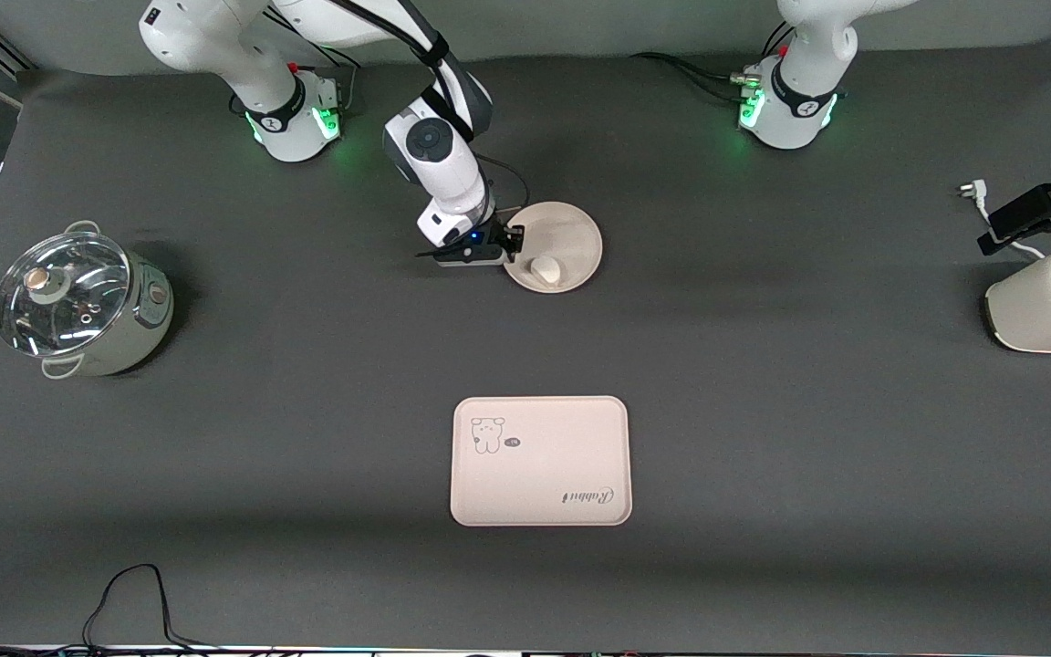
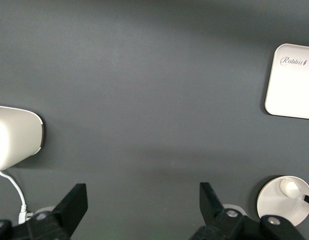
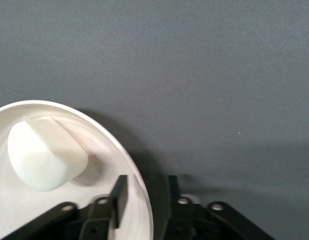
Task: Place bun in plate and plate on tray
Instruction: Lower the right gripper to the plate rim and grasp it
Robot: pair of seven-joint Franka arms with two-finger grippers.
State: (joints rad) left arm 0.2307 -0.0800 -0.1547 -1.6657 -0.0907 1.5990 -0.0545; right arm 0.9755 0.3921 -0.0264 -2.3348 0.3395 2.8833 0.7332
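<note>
- Cream-beige and round, the shallow plate [image 1: 571, 239] sits on the dark table [image 1: 763, 411], with the small smooth white bun [image 1: 545, 268] already in it, at about six o'clock of the dish.
- At the plate's nine o'clock edge the right gripper [image 1: 509, 245] is low, its fingers [image 3: 119, 195] straddling the raised rim, one inside and one outside, drawn in on it; the wrist view shows the rim in the narrow gap, so I judge it gripped or very nearly so.
- The cream-beige rectangular tray [image 1: 540, 461] with the rabbit drawing lies at six o'clock from the plate, nearer the front camera and well apart.
- To do this step well: pinch the rim firmly, lift only slightly, keep the plate level so the bun cannot roll, then carry it over the tray's middle.
- The left gripper [image 2: 142, 212] waits with fingers spread wide, holding nothing, high over the left arm's end of the table.
- Count: one bun, one plate, one tray, two grippers, one glass-lidded pot [image 1: 78, 303], one white toaster [image 1: 1050, 303].
</note>
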